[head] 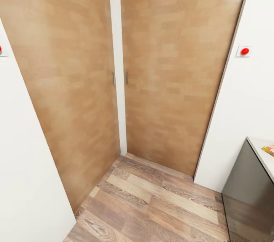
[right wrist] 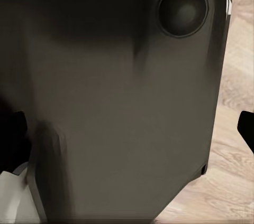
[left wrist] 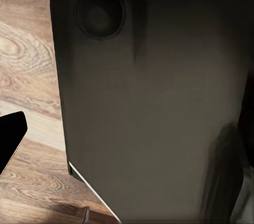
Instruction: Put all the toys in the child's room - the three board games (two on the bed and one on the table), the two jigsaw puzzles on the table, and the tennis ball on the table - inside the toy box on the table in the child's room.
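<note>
**In transit, nothing visibly packed yet**

Near, plank floor [head: 160,204]. At the right, a table [head: 262,152] edge carries a colourful toy [head: 269,150]. Farther, two wooden doors [head: 171,63] stand shut. Whether either end effector is open, I cannot tell.

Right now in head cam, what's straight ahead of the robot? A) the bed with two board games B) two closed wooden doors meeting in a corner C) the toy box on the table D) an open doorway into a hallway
B: two wood-grain doors, the left door and the right door, stand shut with small handles near the white corner strip, above the plank floor.
</note>
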{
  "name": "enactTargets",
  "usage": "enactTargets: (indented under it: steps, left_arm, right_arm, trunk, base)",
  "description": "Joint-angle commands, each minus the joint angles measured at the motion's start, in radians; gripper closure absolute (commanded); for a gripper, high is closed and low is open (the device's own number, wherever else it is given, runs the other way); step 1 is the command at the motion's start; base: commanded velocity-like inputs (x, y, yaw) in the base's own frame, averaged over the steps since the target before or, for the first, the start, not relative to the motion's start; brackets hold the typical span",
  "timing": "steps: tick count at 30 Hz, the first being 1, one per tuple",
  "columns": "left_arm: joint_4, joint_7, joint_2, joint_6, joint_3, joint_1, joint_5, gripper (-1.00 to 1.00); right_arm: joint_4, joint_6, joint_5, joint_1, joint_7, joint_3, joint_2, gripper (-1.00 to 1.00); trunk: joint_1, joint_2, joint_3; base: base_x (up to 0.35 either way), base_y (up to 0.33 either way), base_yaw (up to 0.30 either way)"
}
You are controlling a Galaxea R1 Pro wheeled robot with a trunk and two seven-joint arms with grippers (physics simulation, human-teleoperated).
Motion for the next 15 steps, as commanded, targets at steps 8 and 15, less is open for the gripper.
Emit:
enactTargets:
  steps: [8,15]
  left_arm:
    - [0.000,0.000,0.000,0.000,0.000,0.000,-0.001,-1.00]
    - [0.000,0.000,0.000,0.001,0.000,0.000,-0.002,-1.00]
  right_arm:
    - [0.000,0.000,-0.001,0.000,0.000,0.000,0.000,-1.00]
    - [0.000,0.000,-0.002,0.000,0.000,0.000,0.000,-1.00]
  trunk:
    - [-0.031,0.056,0.020]
    - [-0.058,0.105,0.039]
  base:
    - [0.000,0.000,-0.249]
    - [0.000,0.000,-0.256]
